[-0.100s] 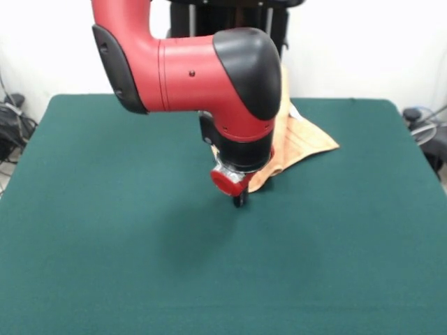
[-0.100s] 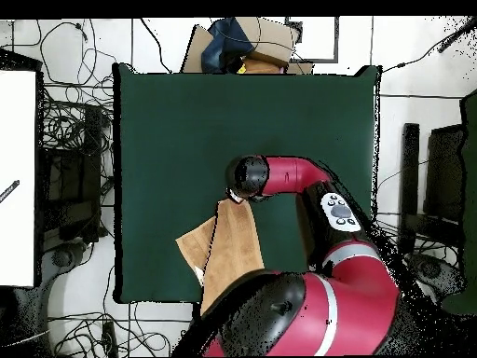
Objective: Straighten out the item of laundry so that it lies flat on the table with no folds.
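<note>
A red-and-black robot arm [image 1: 202,70] reaches low over the green tabletop [image 1: 105,244], its gripper [image 1: 240,198] down at one end of an orange-brown towel [image 1: 300,143]. The gripper has been closed, but whether it is clamped on the cloth cannot be told; the wrist blocks most of it from both cameras.

The job looks far from done. From overhead the towel [image 2: 228,247] lies bunched and doubled over itself, a long strip running from the gripper [image 2: 235,194] toward 6 o'clock with a second flap jutting toward 8 o'clock, near the tabletop's [image 2: 168,121] robot-side edge. It has yet to be spread flat, and most of the felt stands unused.

The overhead camera shows most of the towel's outline and its fold lines. The front camera hides much of the cloth behind the arm, yet it alone shows the gripper close to the felt, and a corner spilling out toward 3 o'clock.
</note>
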